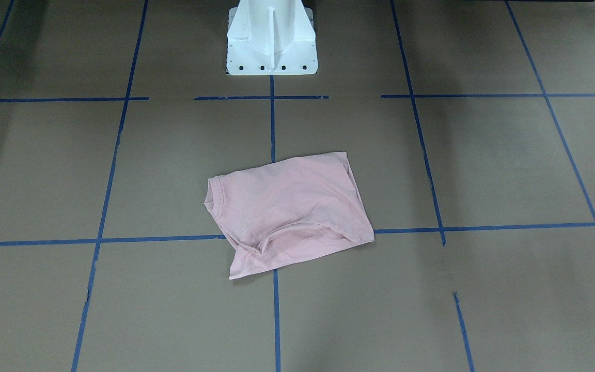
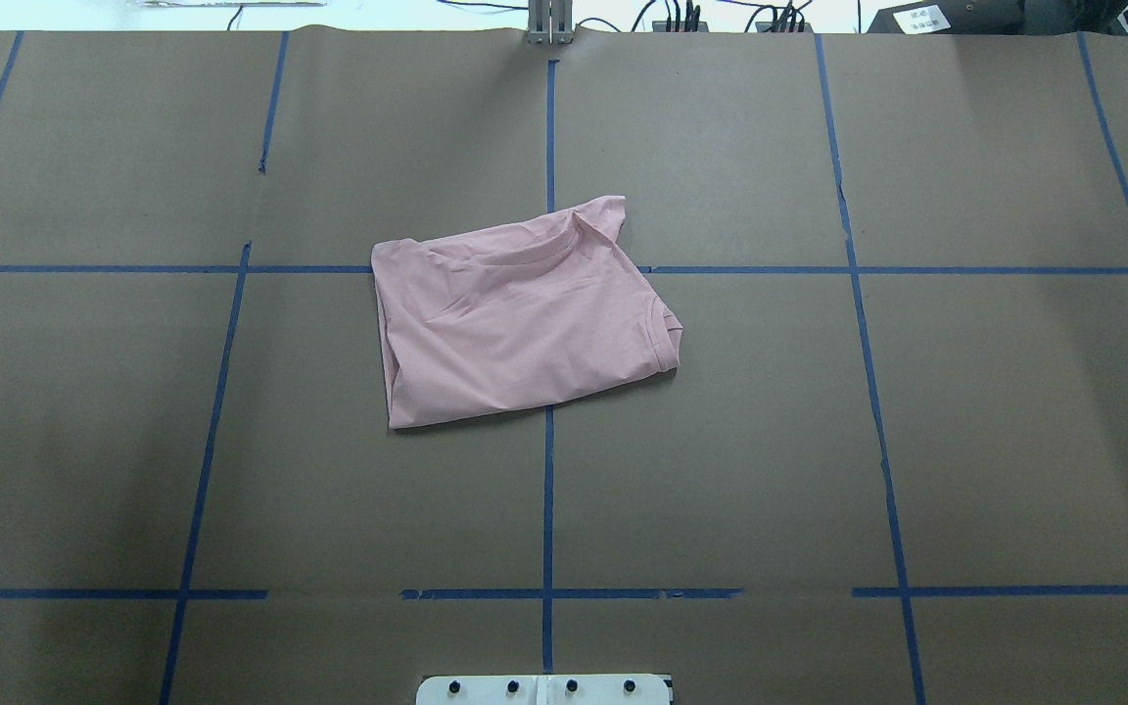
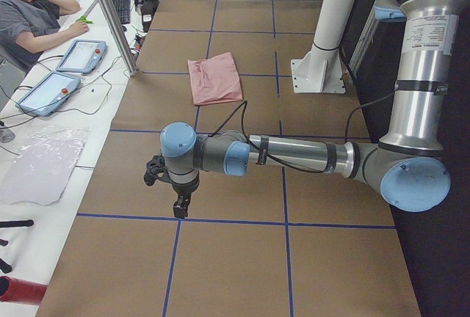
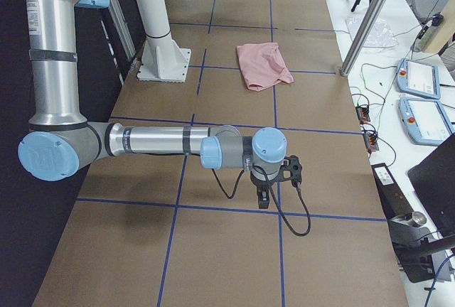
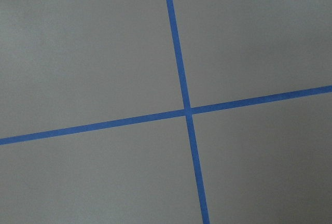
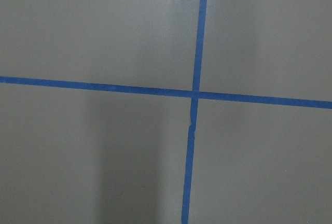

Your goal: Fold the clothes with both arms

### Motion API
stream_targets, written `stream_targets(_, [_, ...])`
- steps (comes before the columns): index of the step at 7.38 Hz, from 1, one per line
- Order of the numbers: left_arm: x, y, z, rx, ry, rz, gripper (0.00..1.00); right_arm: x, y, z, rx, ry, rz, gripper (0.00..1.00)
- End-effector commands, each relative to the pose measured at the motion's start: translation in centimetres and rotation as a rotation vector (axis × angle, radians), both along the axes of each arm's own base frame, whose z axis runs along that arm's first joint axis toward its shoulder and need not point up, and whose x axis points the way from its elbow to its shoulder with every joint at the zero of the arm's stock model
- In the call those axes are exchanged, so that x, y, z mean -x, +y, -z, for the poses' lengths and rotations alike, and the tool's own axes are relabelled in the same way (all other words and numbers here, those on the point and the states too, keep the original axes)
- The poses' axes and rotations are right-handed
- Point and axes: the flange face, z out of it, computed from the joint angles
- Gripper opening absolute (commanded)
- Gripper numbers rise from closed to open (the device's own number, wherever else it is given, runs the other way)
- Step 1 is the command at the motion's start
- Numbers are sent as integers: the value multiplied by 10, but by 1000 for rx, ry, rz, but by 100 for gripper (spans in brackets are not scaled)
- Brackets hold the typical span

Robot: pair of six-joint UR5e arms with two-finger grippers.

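Shirt (image 2: 515, 313): lay folded mid-table (image 2: 819, 441), untouched.
Left gripper (image 3: 179, 205): hung well away; opening couldn't be told.
Right gripper (image 4: 262, 199): likewise.

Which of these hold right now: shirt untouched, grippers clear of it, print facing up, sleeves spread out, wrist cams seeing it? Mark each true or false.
1. The T-shirt lies on the table, untouched. True.
2. The left gripper and right gripper hang over bare table, away from the T-shirt. True.
3. The Snoopy print faces up. False: only plain pink fabric shows.
4. The T-shirt lies spread flat, sleeves out. False: it is folded into a compact shape.
5. The wrist cameras see the T-shirt. False: both show only blue tape crossing on bare table.
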Motion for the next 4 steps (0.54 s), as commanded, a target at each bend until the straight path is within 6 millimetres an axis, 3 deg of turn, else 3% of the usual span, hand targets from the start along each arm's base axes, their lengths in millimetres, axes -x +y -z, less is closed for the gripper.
stream_targets(1, [0,0,-1,0,0,-1,100,-1,1,-2,2,3,-1,100])
stream_targets(4, [0,0,-1,3,0,0,100,-1,2,-3,9,4,-6,100])
